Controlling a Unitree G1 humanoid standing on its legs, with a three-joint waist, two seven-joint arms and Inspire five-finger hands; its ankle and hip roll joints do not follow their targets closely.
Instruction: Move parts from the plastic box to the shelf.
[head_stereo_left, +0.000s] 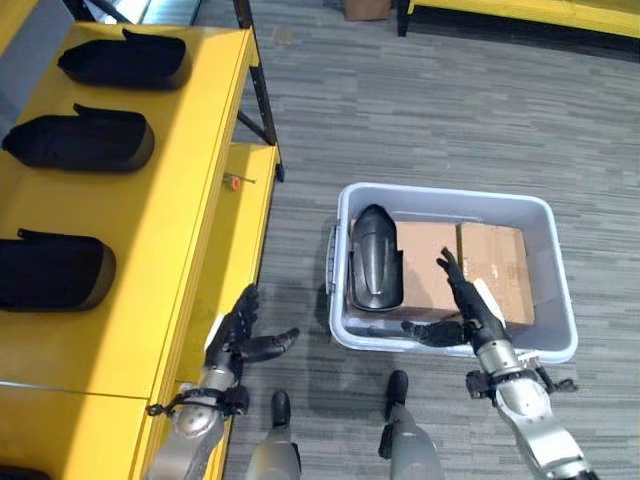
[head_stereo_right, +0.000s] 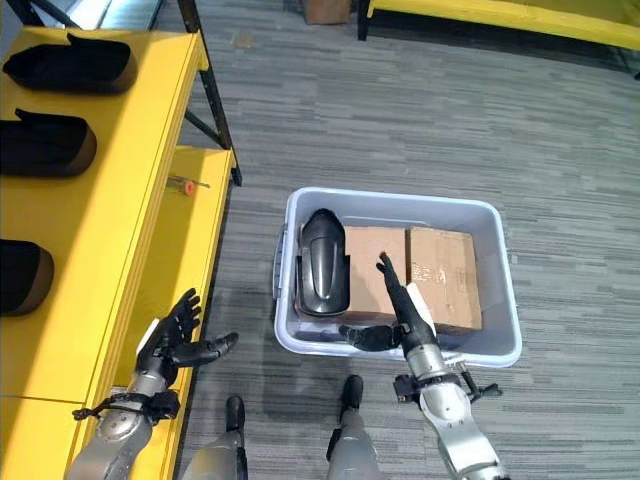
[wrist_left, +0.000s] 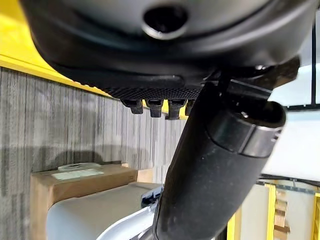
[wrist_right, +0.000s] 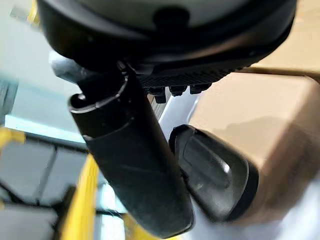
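Head views: grey plastic box (head_stereo_left: 555, 290) sits on the carpeted floor (head_stereo_left: 420, 110), just beside the yellow shelf (head_stereo_left: 190, 200). One black part (head_stereo_left: 375, 258) lies along the box's left wall, its rounded end toward the far rim. Two cardboard boxes (head_stereo_left: 470, 265) fill the rest of the box, side by side, touching; the right one carries faint print, too small to read. Three more black parts (head_stereo_left: 80, 140) rest in a row on the shelf's upper level, well apart from each other. A small orange item (head_stereo_left: 232, 182) lies on the lower level near its far edge.

Right hand (head_stereo_left: 468, 308): over the near rim of the box, fingers straight and spread, pointing toward the far rim, thumb out to the left; holding nothing. Right wrist view adds a close look at the part's dark shell against the cardboard, past the thumb (wrist_right: 135, 165).

Left hand (head_stereo_left: 238, 335): at the lower level's near edge, fingers spread, thumb out, empty. Left wrist view shows a cardboard box with a pale label, unreadable.
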